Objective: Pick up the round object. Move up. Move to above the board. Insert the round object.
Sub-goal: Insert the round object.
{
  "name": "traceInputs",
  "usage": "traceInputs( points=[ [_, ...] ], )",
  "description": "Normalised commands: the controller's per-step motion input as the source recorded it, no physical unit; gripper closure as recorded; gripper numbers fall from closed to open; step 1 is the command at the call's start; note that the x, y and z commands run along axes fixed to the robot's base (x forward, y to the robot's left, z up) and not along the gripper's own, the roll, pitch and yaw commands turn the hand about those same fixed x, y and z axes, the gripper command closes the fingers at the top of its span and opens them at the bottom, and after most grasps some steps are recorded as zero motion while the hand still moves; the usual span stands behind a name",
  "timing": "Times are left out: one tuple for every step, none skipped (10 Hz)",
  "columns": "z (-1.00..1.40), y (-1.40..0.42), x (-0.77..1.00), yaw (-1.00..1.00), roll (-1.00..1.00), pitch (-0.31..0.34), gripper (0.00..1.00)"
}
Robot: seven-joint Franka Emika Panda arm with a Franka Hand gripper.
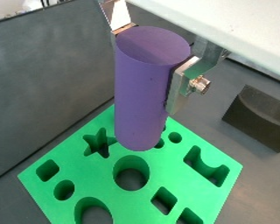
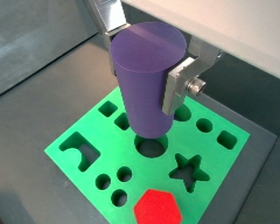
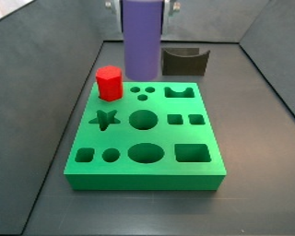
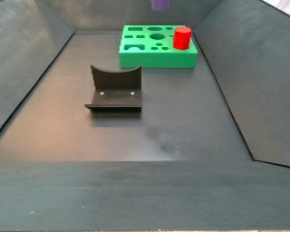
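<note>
In a side view, the bright green board [image 3: 144, 138] lies nearest on the table [image 3: 64, 203], its large and middle round holes in the centre column and a star hole beside them. Further back on it stands a short red hexagonal peg [image 3: 108, 83] in its corner socket. To the right of the peg hangs the purple cylinder [image 3: 141, 39], upright, its long axis vertical, held above the middle of the board. Beyond the board sits a dark grey block with a curved notch [image 3: 184, 61].

In both wrist views the pincer [image 1: 152, 48] is clamped on the cylinder's upper part, one silver finger [image 2: 178, 83] pressed to its side. The cylinder's lower end hangs well above a round hole [image 2: 150, 145]; it has not entered. The coming move looks like a straight descent.

No brand, label or writing is readable.
</note>
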Motion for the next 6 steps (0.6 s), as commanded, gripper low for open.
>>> traceInputs(
  points=[
    [-0.32,-0.07,0.11,0.00,0.09,-0.063,1.00],
    [-0.33,-0.06,0.08,0.00,0.08,-0.071,1.00],
    [-0.34,-0.06,0.06,0.00,0.09,-0.077,1.00],
    [-0.36,-0.05,0.05,0.00,0.08,-0.079,1.00],
    [-0.35,-0.05,0.04,0.00,0.08,-0.076,1.00],
    [-0.33,-0.03,0.03,0.00,0.08,-0.079,1.00]
  ],
)
